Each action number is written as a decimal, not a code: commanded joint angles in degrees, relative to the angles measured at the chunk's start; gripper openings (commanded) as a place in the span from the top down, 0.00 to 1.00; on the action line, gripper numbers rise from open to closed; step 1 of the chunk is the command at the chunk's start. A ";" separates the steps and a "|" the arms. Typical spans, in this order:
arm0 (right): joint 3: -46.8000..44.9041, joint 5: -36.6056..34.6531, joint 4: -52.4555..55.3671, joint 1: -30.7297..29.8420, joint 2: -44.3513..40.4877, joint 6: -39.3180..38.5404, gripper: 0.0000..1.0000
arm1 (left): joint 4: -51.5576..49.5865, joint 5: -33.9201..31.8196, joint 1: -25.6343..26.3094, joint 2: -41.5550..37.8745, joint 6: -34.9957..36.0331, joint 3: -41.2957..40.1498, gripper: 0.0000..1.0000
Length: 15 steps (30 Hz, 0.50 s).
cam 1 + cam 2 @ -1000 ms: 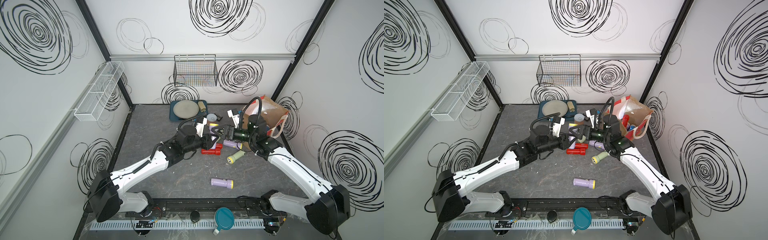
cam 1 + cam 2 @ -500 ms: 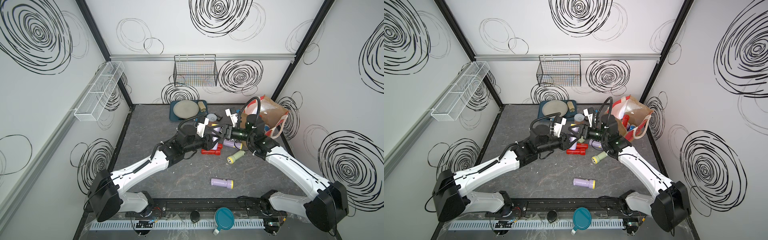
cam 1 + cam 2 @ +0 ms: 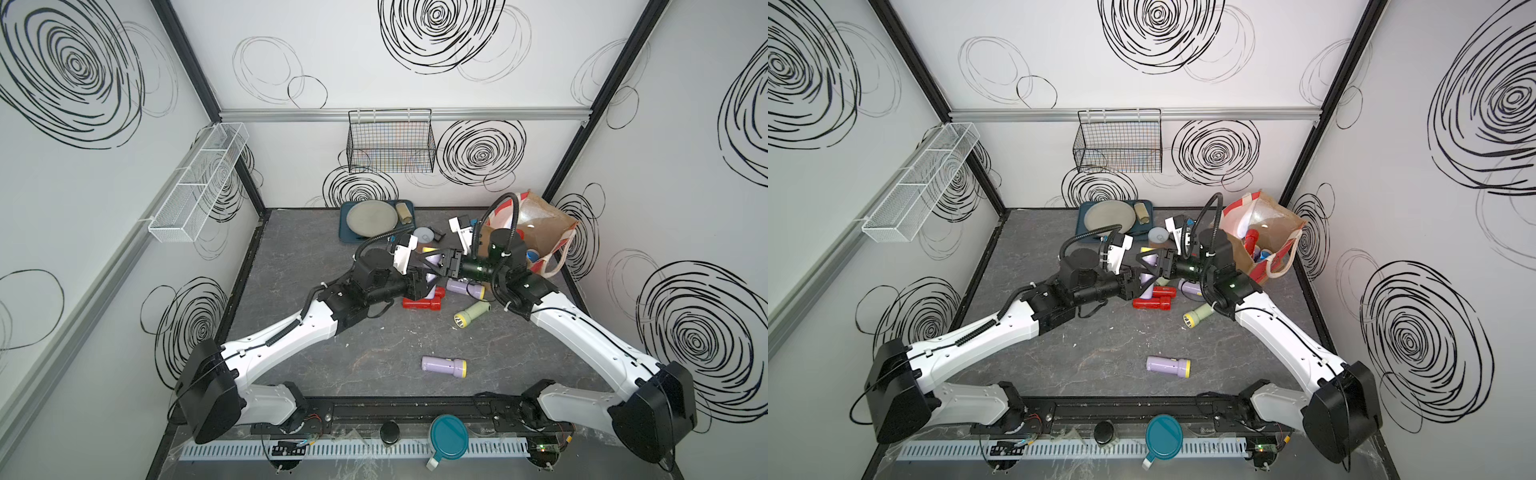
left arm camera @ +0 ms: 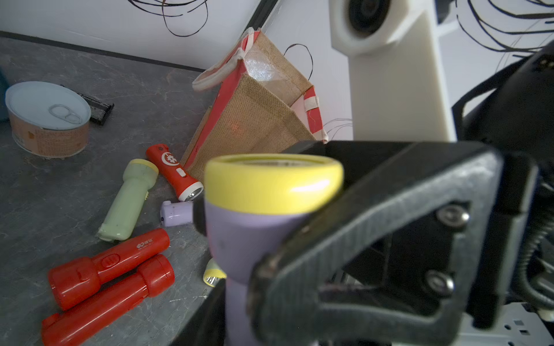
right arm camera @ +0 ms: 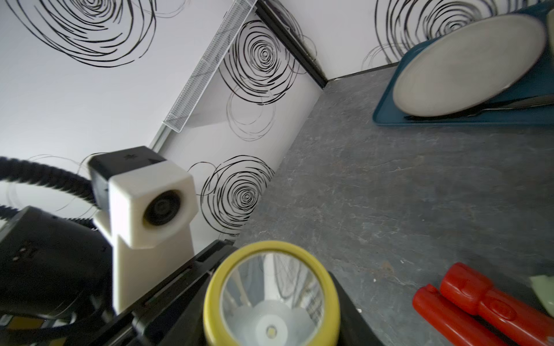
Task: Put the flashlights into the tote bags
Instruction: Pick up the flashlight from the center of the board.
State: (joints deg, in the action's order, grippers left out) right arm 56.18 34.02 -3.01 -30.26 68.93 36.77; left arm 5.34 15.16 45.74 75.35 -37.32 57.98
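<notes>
Left wrist view gives us the lilac flashlight upright and off the table, with a black finger of the right gripper pressed across its body, pinching it. We cannot tell whether the left gripper grips it too. The tote bag stands near, and two red flashlights lie below.

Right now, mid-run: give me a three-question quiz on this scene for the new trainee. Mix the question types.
1. True or false: one lilac flashlight is held up off the table.
2. Which of these lies on the blue tray? A) a round plate B) a banana C) a book
3. How many red flashlights lie side by side on the table?
Key: 1 true; 2 A; 3 two.
</notes>
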 commanded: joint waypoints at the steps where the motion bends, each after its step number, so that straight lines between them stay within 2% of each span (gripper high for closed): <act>1: 3.47 -8.40 6.24 1.67 -2.75 -4.34 1.00 | 0.13 -1.05 0.23 -0.21 2.52 3.27 0.16; 6: 7.45 -11.27 12.38 6.65 -2.97 -5.79 1.00 | -2.13 -1.95 0.31 -1.23 3.92 2.81 0.00; 15: 17.26 -10.66 19.47 20.67 1.24 -8.63 1.00 | -6.85 -7.82 0.49 -1.79 5.48 1.34 0.01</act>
State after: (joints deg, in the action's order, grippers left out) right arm 69.17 23.53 13.63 -12.51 68.95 30.11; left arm -0.60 10.39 45.87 74.76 -33.71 59.59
